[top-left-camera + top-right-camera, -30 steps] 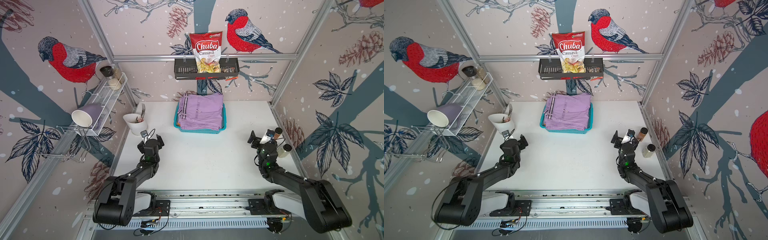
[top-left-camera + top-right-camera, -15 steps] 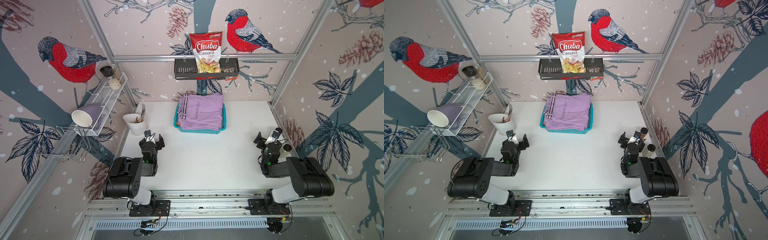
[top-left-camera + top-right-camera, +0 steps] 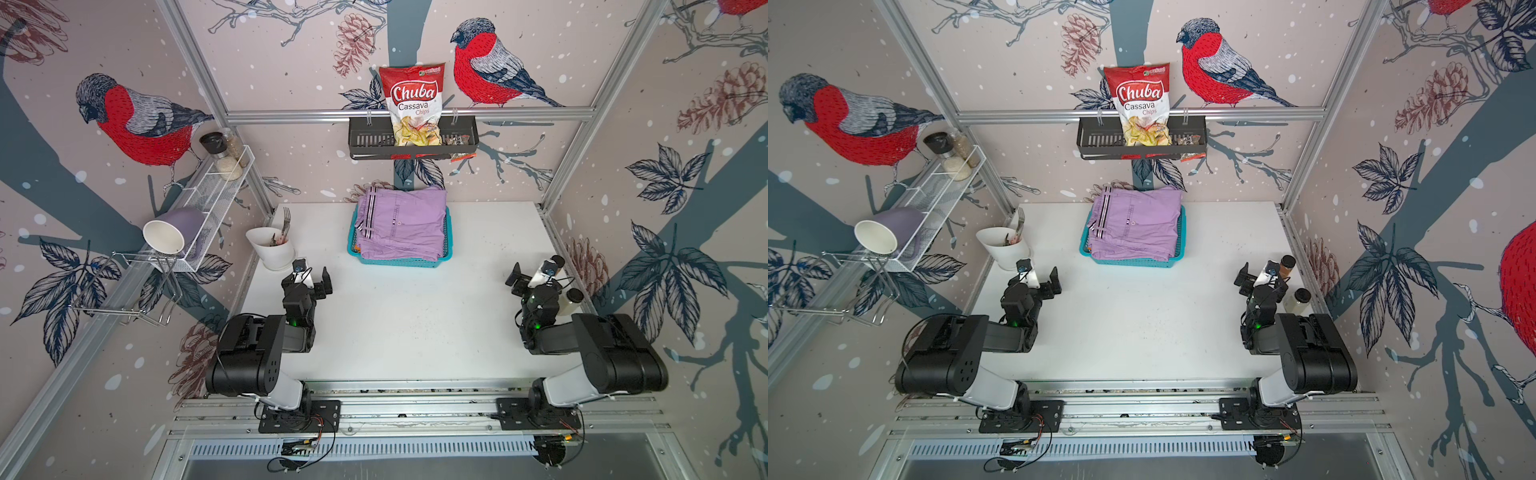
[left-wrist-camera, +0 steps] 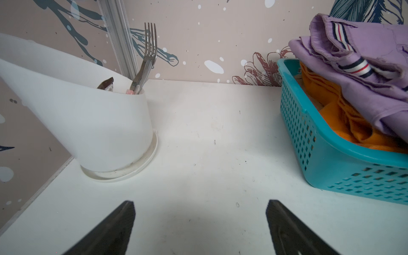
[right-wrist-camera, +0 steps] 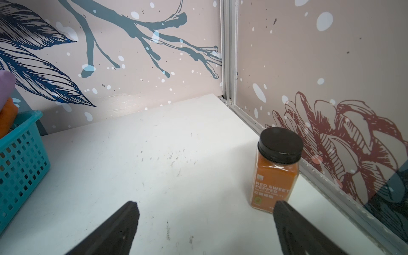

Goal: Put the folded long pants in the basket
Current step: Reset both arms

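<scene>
Centrally, basket (image 3: 399,262): placed at the table's (image 3: 415,324) far edge, by the back wall.
Pants (image 3: 403,224): stacked inside the basket, lilac on top; orange pair (image 4: 335,123) seen beneath.
Left gripper (image 4: 199,202): jaws spread wide, nothing held; poised over bare table near the cutlery holder (image 4: 92,123), apart from the basket.
Right gripper (image 5: 205,202): jaws spread wide, nothing held; poised over bare table, a spice jar (image 5: 276,172) standing just beside.

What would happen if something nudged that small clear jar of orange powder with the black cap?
The small clear jar of orange powder stands upright and is taller than it is wide, so a high nudge would probably tip it. Its sides look flat, so once down it likely would not roll far.
</scene>
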